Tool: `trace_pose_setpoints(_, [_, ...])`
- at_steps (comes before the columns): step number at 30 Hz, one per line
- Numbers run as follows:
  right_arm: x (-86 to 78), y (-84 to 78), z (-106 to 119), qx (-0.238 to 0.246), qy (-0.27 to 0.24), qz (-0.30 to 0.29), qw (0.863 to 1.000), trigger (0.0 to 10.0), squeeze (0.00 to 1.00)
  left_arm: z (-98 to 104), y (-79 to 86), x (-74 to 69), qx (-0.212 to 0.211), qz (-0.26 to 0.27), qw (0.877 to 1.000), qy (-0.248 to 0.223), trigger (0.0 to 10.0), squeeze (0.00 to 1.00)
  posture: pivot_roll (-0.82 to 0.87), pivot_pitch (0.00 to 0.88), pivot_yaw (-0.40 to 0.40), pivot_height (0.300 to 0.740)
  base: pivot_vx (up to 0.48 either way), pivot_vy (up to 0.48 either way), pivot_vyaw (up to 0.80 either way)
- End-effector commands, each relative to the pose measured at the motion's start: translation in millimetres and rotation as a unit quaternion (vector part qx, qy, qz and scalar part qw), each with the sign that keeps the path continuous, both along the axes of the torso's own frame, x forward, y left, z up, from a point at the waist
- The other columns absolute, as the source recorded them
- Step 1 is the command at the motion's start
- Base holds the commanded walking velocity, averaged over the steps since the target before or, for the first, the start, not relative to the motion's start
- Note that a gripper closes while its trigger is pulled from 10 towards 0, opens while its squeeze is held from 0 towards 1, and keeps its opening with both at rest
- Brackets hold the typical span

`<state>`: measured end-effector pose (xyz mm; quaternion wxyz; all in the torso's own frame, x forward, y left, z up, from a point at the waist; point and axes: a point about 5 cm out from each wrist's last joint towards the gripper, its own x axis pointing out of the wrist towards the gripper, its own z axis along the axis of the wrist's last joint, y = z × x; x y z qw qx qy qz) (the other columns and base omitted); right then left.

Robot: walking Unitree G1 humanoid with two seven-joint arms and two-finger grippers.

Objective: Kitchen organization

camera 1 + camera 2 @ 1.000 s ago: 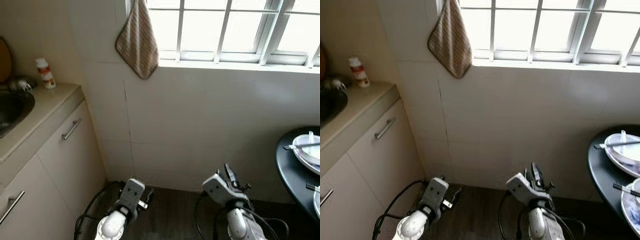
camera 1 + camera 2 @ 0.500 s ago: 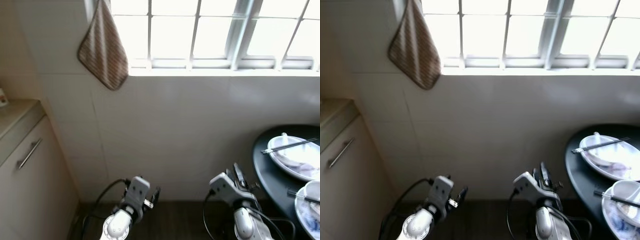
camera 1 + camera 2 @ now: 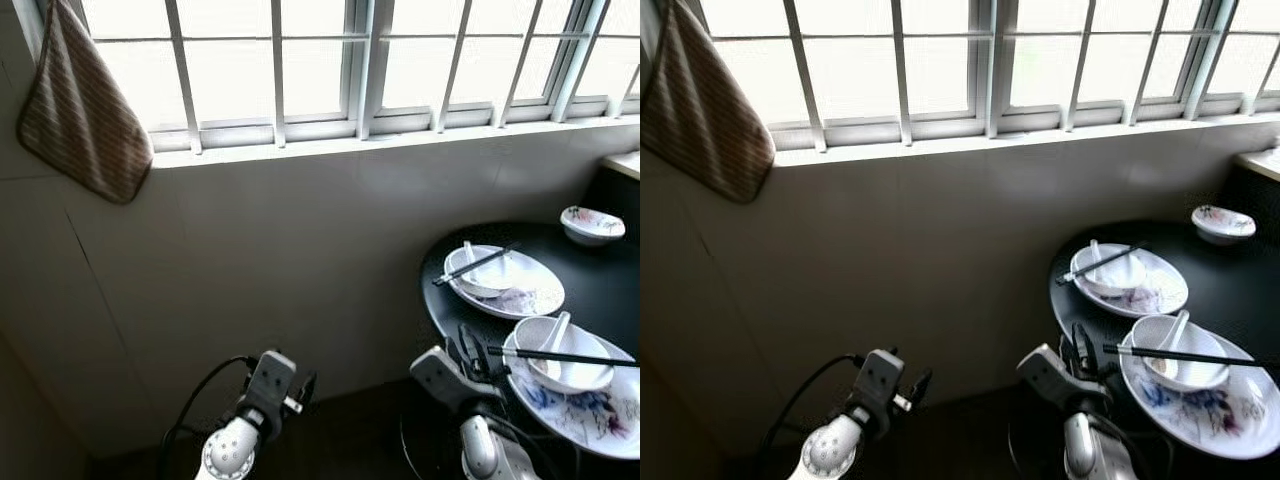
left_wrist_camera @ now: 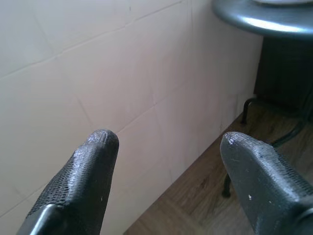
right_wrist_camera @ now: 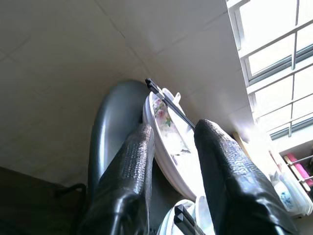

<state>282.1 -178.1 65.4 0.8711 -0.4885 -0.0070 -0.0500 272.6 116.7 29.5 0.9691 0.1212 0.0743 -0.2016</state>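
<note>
Dishes wait for you at about three o'clock: a round black tabletop (image 3: 600,290) carries two patterned plates, each with a white bowl, a spoon and a pair of chopsticks laid across the rim. The near plate (image 3: 590,410) sits at the table's closest edge, the far plate (image 3: 520,290) just behind it toward two o'clock, and a small bowl (image 3: 592,224) stands well apart near the back. The chopsticks (image 3: 560,355) rest bridging the near bowl (image 3: 560,355), so you should judge them loose and likely to roll if you lift the plate at a tilt.

Your right hand (image 3: 468,350) hangs low at four o'clock, just beside the table edge, its fingers (image 5: 132,166) slightly parted with nothing between them; it looks across the rim at the plates. Your left hand (image 4: 166,171) sits at seven o'clock, fingers spread wide and empty, facing the tiled wall (image 3: 300,250) and wooden floor (image 4: 195,196).

Straight ahead at twelve o'clock the wall runs under a barred window (image 3: 360,60), with a striped cloth (image 3: 80,110) hanging at ten o'clock. The table's edge is a little below your right hand, so you likely need not raise the arm clear of the rim before reaching in.
</note>
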Motion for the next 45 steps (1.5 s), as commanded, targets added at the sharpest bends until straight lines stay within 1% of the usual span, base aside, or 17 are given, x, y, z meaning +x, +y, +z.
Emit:
trace_pose_setpoints(1, [2.3,5.4,2.6,-0.007,-0.005,0.015,1.0,10.0,0.0,-1.1,0.6,-0.1,0.002,0.001,1.0,0.002,10.0,0.0,-0.04,0.0,-0.012,0.74,0.0,0.0,-0.8])
trace_pose_setpoints(7, [2.6,7.7,1.8,-0.016,-0.004,0.021,1.0,10.0,0.0,-1.4,0.4,0.1,0.002,0.001,1.0,0.004,10.0,0.0,-0.04,0.0,-0.012,0.74,0.0,0.0,-0.8])
trace_pose_setpoints(13, [3.7,6.9,0.6,-0.006,0.005,0.033,0.999,10.0,0.0,-1.1,0.0,0.7,0.002,0.0,1.0,0.003,10.0,0.0,-0.04,0.0,-0.013,0.74,0.0,0.0,0.0])
trace_pose_setpoints(18, [4.8,6.5,-0.6,-0.035,0.017,0.047,0.998,10.0,0.0,-1.0,-0.4,0.9,0.0,0.0,1.0,0.004,10.0,0.0,-0.04,0.0,-0.01,0.74,0.0,0.0,0.0])
trace_pose_setpoints(21, [5.8,3.1,-3.3,-0.027,0.03,0.038,0.998,10.0,0.0,-1.0,-0.7,0.9,0.0,0.0,1.0,0.004,10.0,0.0,-0.04,0.0,-0.012,0.74,0.0,0.0,0.0])
trace_pose_setpoints(24, [8.3,-4.8,-6.0,-0.014,0.048,0.012,0.999,10.0,0.0,-1.0,-0.6,0.8,-0.001,0.0,1.0,0.004,10.0,0.0,-0.03,0.0,-0.014,0.74,0.0,0.0,0.0])
trace_pose_setpoints(25, [8.3,-4.8,-6.0,-0.014,0.048,0.012,0.999,10.0,0.0,-1.0,-0.6,0.8,-0.001,0.0,1.0,0.004,10.0,0.0,-0.03,0.0,-0.014,0.74,0.0,0.0,0.0])
trace_pose_setpoints(29, [11.6,-13.9,-5.0,-0.003,0.057,-0.015,0.998,10.0,0.0,-1.0,-0.2,0.9,-0.001,0.001,1.0,0.004,10.0,0.0,-0.03,0.0,-0.013,0.74,0.0,0.0,0.0])
trace_pose_setpoints(32, [12.3,-15.3,-5.0,-0.005,0.057,-0.018,0.998,10.0,0.0,-1.0,0.1,1.0,-0.001,0.001,1.0,0.005,10.0,0.0,-0.03,0.0,-0.013,0.74,0.0,0.0,-0.43])
trace_pose_setpoints(36, [12.5,-13.0,-4.9,0.004,0.058,-0.012,0.998,10.0,0.0,-1.1,0.4,1.3,-0.001,0.001,1.0,0.005,10.0,0.0,-0.03,0.0,-0.012,0.74,0.0,0.0,0.0])
trace_pose_setpoints(37, [12.5,-10.1,-4.8,0.013,0.056,-0.003,0.998,10.0,0.0,-1.1,0.4,1.3,-0.001,0.001,1.0,0.005,10.0,0.0,-0.03,0.0,-0.012,0.74,0.0,0.0,0.0])
trace_pose_setpoints(39, [11.7,1.1,-2.1,-0.003,0.042,0.037,0.998,10.0,0.0,-1.0,0.4,1.6,-0.001,0.001,1.0,0.005,10.0,0.0,-0.03,0.0,-0.012,0.74,0.0,0.0,0.0])
trace_pose_setpoints(40, [11.7,1.1,-2.1,-0.003,0.042,0.037,0.998,10.0,0.0,-1.0,0.4,1.6,-0.001,0.001,1.0,0.005,10.0,0.0,-0.03,0.0,-0.012,0.74,0.0,0.0,0.0])
trace_pose_setpoints(44, [10.5,6.7,-0.1,0.021,0.041,0.057,0.997,10.0,0.0,-1.0,0.3,1.7,-0.001,0.001,1.0,0.005,10.0,0.0,-0.03,0.0,-0.013,0.74,0.0,0.0,0.0])
trace_pose_setpoints(45, [10.1,7.0,2.5,0.031,0.033,0.061,0.997,10.0,1.0,-1.0,0.2,1.8,-0.001,0.001,1.0,0.005,10.0,0.0,-0.03,0.0,-0.013,0.74,0.0,0.0,0.0])
